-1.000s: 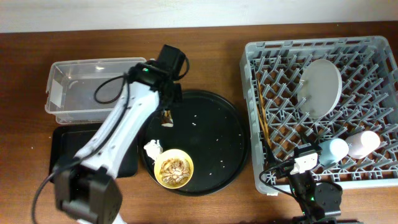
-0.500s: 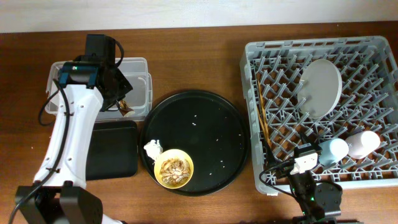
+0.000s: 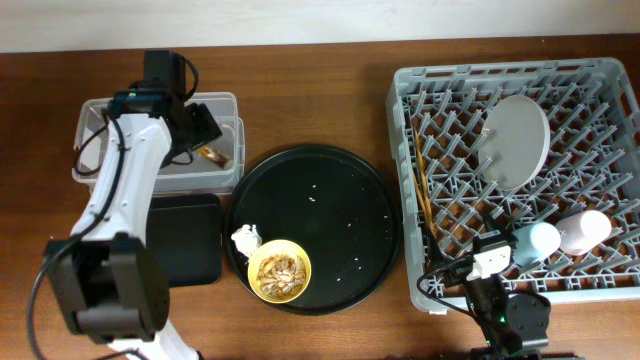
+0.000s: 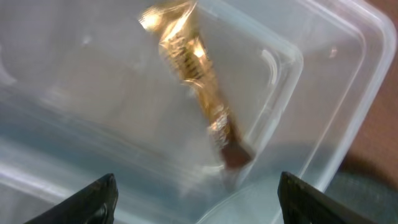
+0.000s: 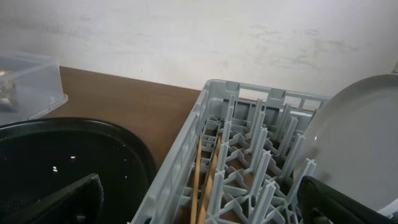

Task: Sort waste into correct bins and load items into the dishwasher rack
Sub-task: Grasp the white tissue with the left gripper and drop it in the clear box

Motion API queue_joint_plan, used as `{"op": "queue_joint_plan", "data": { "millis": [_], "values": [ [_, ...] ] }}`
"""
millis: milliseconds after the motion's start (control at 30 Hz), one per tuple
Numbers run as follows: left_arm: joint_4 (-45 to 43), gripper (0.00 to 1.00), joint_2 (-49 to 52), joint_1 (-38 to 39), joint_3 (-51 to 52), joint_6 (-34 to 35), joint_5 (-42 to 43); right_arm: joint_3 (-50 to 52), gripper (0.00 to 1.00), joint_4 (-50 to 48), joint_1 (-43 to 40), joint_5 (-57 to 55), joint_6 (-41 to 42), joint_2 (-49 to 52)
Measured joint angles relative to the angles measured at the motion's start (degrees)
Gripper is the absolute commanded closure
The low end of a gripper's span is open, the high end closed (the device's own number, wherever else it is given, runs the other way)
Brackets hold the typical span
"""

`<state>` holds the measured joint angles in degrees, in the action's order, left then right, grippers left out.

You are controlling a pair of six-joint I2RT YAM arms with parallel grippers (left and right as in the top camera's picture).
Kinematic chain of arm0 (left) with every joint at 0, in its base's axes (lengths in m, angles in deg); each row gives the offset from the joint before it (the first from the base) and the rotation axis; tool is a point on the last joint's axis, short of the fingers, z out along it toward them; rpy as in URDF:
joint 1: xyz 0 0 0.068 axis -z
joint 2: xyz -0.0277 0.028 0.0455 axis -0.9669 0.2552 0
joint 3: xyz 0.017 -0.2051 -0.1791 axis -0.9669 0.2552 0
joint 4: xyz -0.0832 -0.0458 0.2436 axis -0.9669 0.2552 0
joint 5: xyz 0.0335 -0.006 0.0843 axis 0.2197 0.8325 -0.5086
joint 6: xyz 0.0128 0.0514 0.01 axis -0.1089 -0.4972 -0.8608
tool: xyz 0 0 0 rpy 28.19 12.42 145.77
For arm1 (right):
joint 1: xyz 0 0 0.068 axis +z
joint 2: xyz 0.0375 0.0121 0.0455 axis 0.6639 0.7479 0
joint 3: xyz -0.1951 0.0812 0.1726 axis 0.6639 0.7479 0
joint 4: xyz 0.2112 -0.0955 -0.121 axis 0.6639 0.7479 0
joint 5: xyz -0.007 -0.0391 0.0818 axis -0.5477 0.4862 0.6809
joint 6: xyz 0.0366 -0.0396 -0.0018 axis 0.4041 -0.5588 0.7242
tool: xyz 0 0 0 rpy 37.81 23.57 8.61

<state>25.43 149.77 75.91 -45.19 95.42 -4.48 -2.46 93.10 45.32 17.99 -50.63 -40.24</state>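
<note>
Three waste lots. Nearest: brownish scraps (image 3: 280,268) in yellow bowl (image 3: 262,288), loose and messy; grip the stiff rim. Just beside: white tissue (image 3: 245,239), soft, featherlight. Farthest: gold wrapper (image 4: 196,81), crinkly, likely slippery, lying inside clear tub (image 3: 215,110); left gripper (image 4: 196,193) above, fingers apart, empty.

Wrapper (image 4: 196,74) now inside clear tub (image 4: 93,93)

We see the gold-brown wrapper (image 3: 213,155) lying in the clear tub (image 3: 232,120); the white tissue (image 3: 245,238) touches the yellow bowl (image 3: 303,262) holding scraps (image 3: 280,268). The pale plate (image 3: 515,140) stands tilted, and the chopsticks (image 3: 428,200) and two cups (image 3: 537,241) lie in the grey rack (image 3: 500,70).
</note>
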Motion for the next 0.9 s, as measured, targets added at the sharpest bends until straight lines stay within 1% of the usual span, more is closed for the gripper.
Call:
{"op": "queue_joint_plan", "data": {
  "millis": [33, 67, 100, 133, 167, 200, 233, 267, 300, 333, 367, 400, 433, 500, 533, 567, 667, 700, 733, 767, 800, 867, 900],
  "values": [
    [4.0, 0.28, -2.8, 0.0, -0.6, -1.4, 0.2, 0.0, 0.02, 0.0, 0.0, 0.0, 0.0, 0.0],
    [7.7, 0.32, -5.9, 0.2, -1.1, -2.1, 0.9, 0.0, 0.02, 0.0, 0.0, 0.0, 0.0, 0.0],
    [11.6, 0.37, -9.1, 0.5, -1.6, -2.4, 1.3, 0.0, 0.02, 0.0, 0.0, 0.0, 0.0, 0.0],
    [17.7, 0.37, -12.9, 2.6, -2.2, -2.7, 1.6, 0.0, 0.02, 0.0, 0.0, 0.0, 0.0, 0.0],
    [19.3, 0.37, -14.3, 4.3, -2.3, -3.0, 1.7, 0.0, 0.02, 0.0, 0.0, 0.0, 0.0, 0.0],
    [21.0, 0.42, -15.3, 8.6, -1.1, -2.6, 2.1, 0.0, 0.02, 0.0, 0.0, 0.0, 0.0, 0.0],
    [19.9, 0.45, -15.2, 11.2, 1.5, -0.9, 1.4, 0.0, 0.02, 0.0, 0.0, 0.0, 0.0, 0.0],
    [17.7, 0.51, -14.7, 14.4, 9.2, 2.9, 0.2, 0.0, 0.02, 0.0, 0.0, 0.0, 0.0, 0.0],
    [14.3, 0.52, -14.3, 15.4, 13.2, 4.5, -0.3, 0.0, 0.02, 0.0, 0.0, 0.0, 0.0, 0.0],
    [7.8, 0.53, -14.3, 16.1, 19.8, 6.7, -0.7, 0.0, 0.02, 0.0, 0.0, 0.0, 0.0, 0.0],
    [3.9, 0.56, -13.7, 16.3, 26.3, 8.7, -0.7, 0.0, 0.02, 0.0, 0.0, 0.0, 0.0, 0.0],
    [-0.3, 0.61, -13.8, 16.3, 29.6, 9.5, -0.7, 0.0, 0.02, 0.0, 0.0, 0.0, 0.0, 0.0],
    [-5.5, 0.61, -13.9, 16.3, 33.2, 10.1, -0.7, 0.0, 0.02, 0.0, 0.0, 0.0, 0.0, 0.1],
    [-11.8, 0.62, -13.9, 16.3, 39.1, 10.5, -0.7, 0.0, 0.02, 0.0, 0.0, 0.0, 0.0, 0.1],
    [-13.9, 0.86, -13.8, 16.5, 41.8, 10.5, -0.5, 0.0, 0.02, 0.0, 0.0, 0.0, 0.0, 0.0],
    [-14.4, 0.99, -13.8, 16.6, 42.9, 10.5, 0.1, 0.0, 0.02, 0.0, 0.0, 0.0, 0.0, 0.1],
    [-14.5, 0.99, -13.9, 16.7, 42.5, 10.7, 3.6, 0.0, 0.02, 0.0, 0.0, 0.0, 0.0, 0.0],
    [-12.1, 0.99, -13.9, 16.7, 41.1, 10.7, 4.3, 0.0, 0.02, 0.0, 0.0, 0.0, 0.0, 0.0],
    [-8.9, 0.99, -14.5, 16.5, 37.7, 10.7, 5.1, 0.0, 0.02, 0.0, 0.0, 0.0, 0.0, 0.0],
    [-7.5, 0.99, -17.0, 14.9, 30.4, 10.1, 5.6, 0.0, 0.02, 0.0, 0.0, 0.0, 0.0, 0.0],
    [-7.0, 0.99, -18.9, 13.7, 26.1, 9.0, 5.7, 0.0, 0.02, 0.0, 0.0, 0.0, 0.0, 0.0],
    [-8.0, 0.99, -21.0, 10.8, 17.9, 7.0, 2.7, 0.0, 0.02, 0.0, 0.0, 0.0, 0.0, 0.0],
    [-11.0, 0.99, -21.4, 9.2, 16.5, 5.8, -0.5, 0.0, 0.02, 0.0, 0.0, 0.0, 0.0, 0.0]
  ]
}}
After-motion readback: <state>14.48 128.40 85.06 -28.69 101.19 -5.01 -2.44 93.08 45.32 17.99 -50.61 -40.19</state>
